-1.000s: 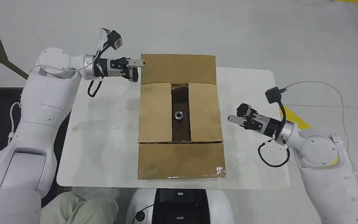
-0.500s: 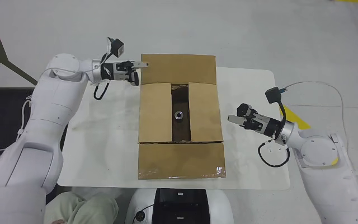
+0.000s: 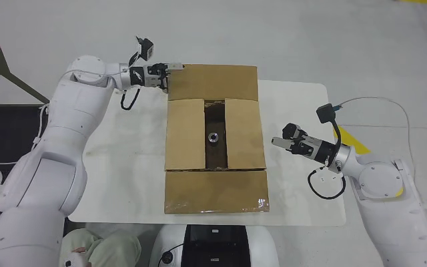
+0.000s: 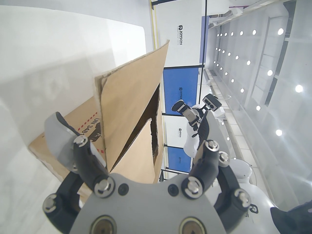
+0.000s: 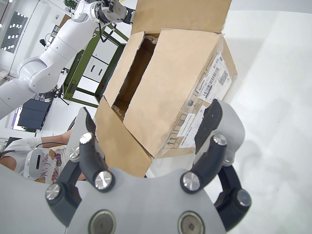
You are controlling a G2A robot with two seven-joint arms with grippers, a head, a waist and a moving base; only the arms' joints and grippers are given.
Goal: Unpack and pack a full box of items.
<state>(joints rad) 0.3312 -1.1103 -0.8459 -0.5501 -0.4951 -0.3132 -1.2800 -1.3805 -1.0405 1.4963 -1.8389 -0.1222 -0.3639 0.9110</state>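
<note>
A brown cardboard box (image 3: 243, 133) stands mid-table with its outer flaps spread flat. The two inner flaps lie nearly shut, and through the gap between them I see a small round metal item (image 3: 213, 138) on the box floor. My left gripper (image 3: 172, 67) is open at the far-left corner of the far flap (image 3: 213, 81). In the left wrist view that flap (image 4: 131, 93) stands edge-on between the spread fingers of the left gripper (image 4: 131, 130). My right gripper (image 3: 279, 141) hangs open just right of the box, apart from it. The right wrist view faces the box (image 5: 170, 74) past the right gripper (image 5: 150, 122).
The white table (image 3: 127, 167) has bare surface left and right of the box. The near flap (image 3: 217, 191) reaches close to the front edge. A green metal frame (image 5: 80, 79) stands beyond the table's left side.
My left gripper has moved right and slightly back, from the far flap's left edge to its far-left corner. The right arm and the box have not moved.
</note>
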